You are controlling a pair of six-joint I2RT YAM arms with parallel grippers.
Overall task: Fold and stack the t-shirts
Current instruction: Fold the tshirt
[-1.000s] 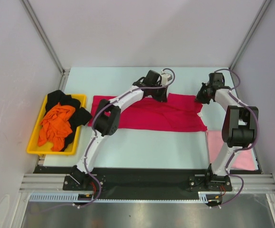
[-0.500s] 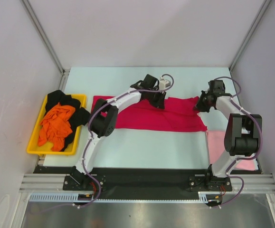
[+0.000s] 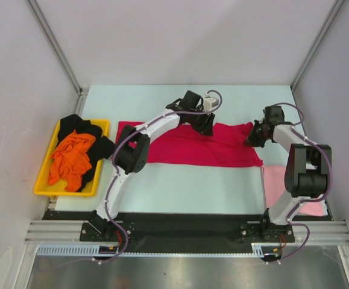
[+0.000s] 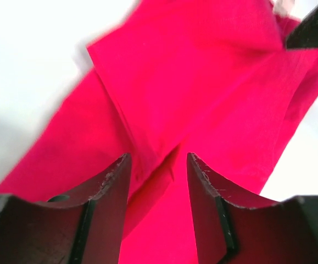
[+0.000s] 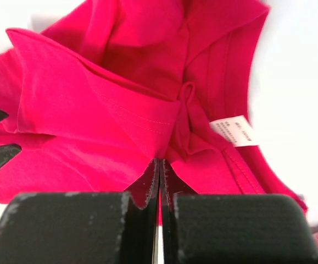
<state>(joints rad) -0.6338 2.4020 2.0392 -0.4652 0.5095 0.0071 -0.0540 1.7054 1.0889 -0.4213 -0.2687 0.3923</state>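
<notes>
Folding is well under way: L gripper (image 4: 159,159) hanging open over crimson t-shirt (image 3: 186,150), R gripper (image 5: 159,163) pinching it near collar, orange t-shirt (image 3: 72,158) & black t-shirt (image 3: 76,123) sitting crumpled in yellow tray (image 3: 40,183).

The crimson red t-shirt (image 3: 192,150) lies across the middle of the table (image 3: 192,186) as a long flat band, folded lengthwise; its collar end, with a white label, points right, bunched and pinched in the closed right end effector (image 5: 159,165); the orange t-shirt (image 3: 70,158) lies crumpled on the black t-shirt (image 3: 81,126) in the yellow tray (image 3: 59,191); the pale pink t-shirt (image 3: 275,180) lies flat at the table's near right corner, just beside the crimson one.
</notes>
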